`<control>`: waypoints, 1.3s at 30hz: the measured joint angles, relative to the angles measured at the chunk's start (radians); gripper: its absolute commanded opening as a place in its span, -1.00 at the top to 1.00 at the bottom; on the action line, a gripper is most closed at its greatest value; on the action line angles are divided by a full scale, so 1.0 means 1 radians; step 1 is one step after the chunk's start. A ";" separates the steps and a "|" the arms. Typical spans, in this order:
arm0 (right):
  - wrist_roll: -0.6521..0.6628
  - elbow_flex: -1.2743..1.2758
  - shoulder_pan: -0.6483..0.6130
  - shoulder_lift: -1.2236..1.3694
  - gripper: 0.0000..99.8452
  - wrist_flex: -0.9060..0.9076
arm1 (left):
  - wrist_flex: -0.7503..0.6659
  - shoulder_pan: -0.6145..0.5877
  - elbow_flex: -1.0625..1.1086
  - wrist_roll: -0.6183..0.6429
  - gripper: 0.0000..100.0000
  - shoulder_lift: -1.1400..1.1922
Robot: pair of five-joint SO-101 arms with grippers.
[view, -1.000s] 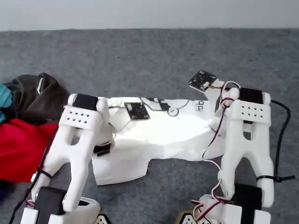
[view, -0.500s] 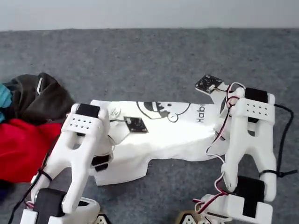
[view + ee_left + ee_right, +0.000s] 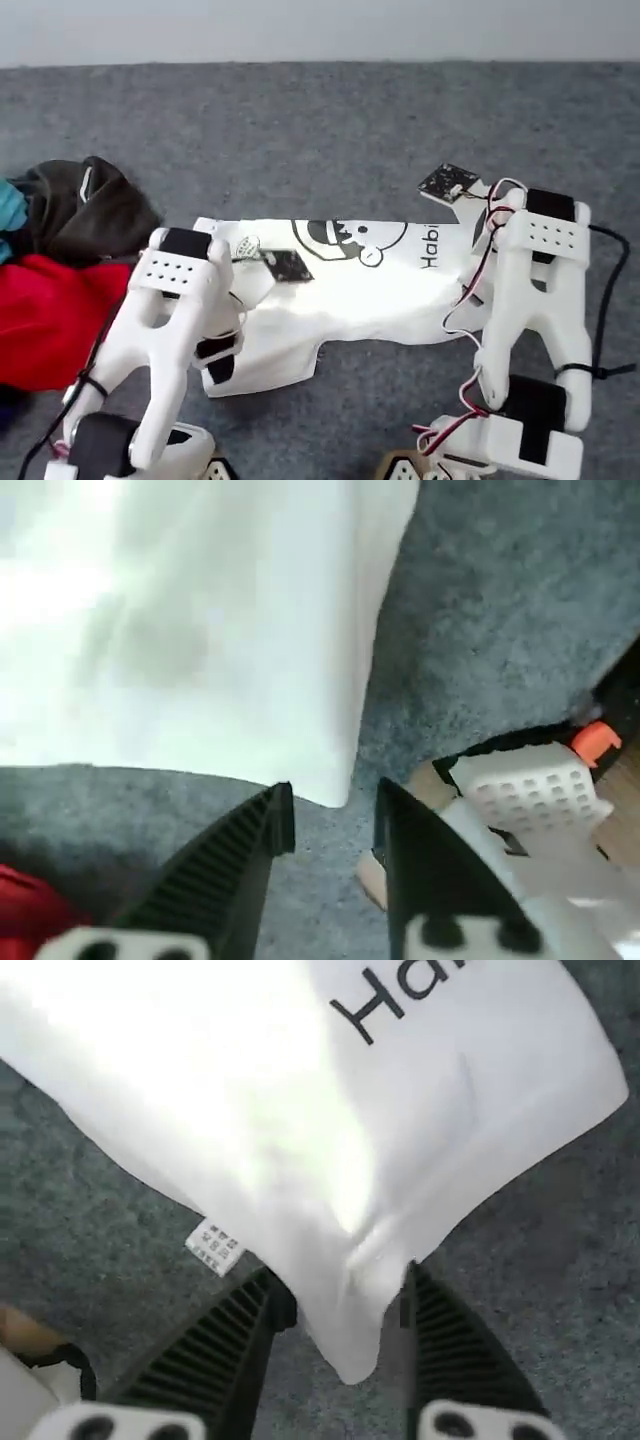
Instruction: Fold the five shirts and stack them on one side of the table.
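A white shirt (image 3: pixel 350 295) with a black printed graphic lies spread across the middle of the grey table. The left arm (image 3: pixel 170 290) stands over its left end and the right arm (image 3: pixel 535 260) over its right end. In the left wrist view my left gripper (image 3: pixel 332 805) is open, with a corner of the white shirt (image 3: pixel 200 630) just at its fingertips. In the right wrist view my right gripper (image 3: pixel 342 1288) is open, and a bunched fold of the white shirt (image 3: pixel 300 1110) sits between its fingers. A small care label (image 3: pixel 215 1245) sticks out from the hem.
A pile of loose shirts sits at the table's left edge: a dark one (image 3: pixel 75 210), a red one (image 3: pixel 45 315) and a bit of teal (image 3: pixel 8 215). Bare grey table (image 3: pixel 330 130) stretches along the far side.
Both arms have drawn back toward the near edge. The shirt's upper part has opened out, so the printed graphic and lettering now show more fully.
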 measured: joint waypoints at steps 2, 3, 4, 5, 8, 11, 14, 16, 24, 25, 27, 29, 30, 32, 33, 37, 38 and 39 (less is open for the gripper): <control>0.000 -0.017 0.003 0.000 0.42 0.041 | 0.000 0.000 -0.026 0.044 0.61 -0.040; -0.002 -0.032 0.005 0.000 0.42 0.060 | 0.000 0.000 -0.038 0.060 0.61 -0.060; -0.002 -0.052 0.005 0.000 0.42 0.086 | 0.000 0.000 -0.049 0.074 0.61 -0.078; -0.002 -0.078 0.005 0.000 0.42 0.109 | 0.000 0.000 -0.058 0.083 0.61 -0.095; -0.002 -0.173 0.005 0.000 0.42 0.187 | 0.000 0.000 -0.072 0.095 0.61 -0.132; -0.002 -0.262 0.005 0.000 0.45 0.244 | 0.000 0.000 -0.078 0.150 0.64 -0.157; -0.003 -0.281 -0.003 0.003 0.63 0.249 | -0.003 0.000 -0.078 0.221 0.75 -0.181; -0.029 -0.275 -0.028 0.017 0.79 0.224 | -0.026 0.000 -0.078 0.270 0.86 -0.198; -0.236 -0.242 -0.100 0.101 0.98 0.109 | -0.066 -0.015 -0.078 0.318 0.97 -0.227; -0.252 -0.239 -0.098 0.106 0.98 0.106 | -0.066 -0.040 -0.081 0.319 0.97 -0.227; -0.272 -0.238 -0.097 0.109 0.98 0.106 | -0.066 -0.109 -0.114 0.321 0.97 -0.227; -0.282 -0.238 -0.106 0.109 0.98 0.115 | -0.066 -0.215 -0.163 0.321 0.97 -0.227; -0.285 -0.238 -0.117 0.109 0.98 0.123 | -0.064 -0.278 -0.187 0.321 0.97 -0.227; -0.288 -0.238 -0.144 0.109 0.98 0.167 | -0.048 -0.405 -0.244 0.321 0.97 -0.227; -0.288 -0.238 -0.163 0.109 0.98 0.189 | -0.040 -0.473 -0.272 0.321 0.97 -0.227; -0.295 -0.238 -0.249 0.109 0.98 0.235 | -0.003 -0.706 -0.344 0.321 0.97 -0.227; -0.308 -0.238 -0.272 0.109 0.98 0.236 | -0.003 -0.755 -0.353 0.321 0.97 -0.227; -0.333 -0.238 -0.296 0.109 0.98 0.239 | -0.002 -0.802 -0.356 0.315 0.97 -0.232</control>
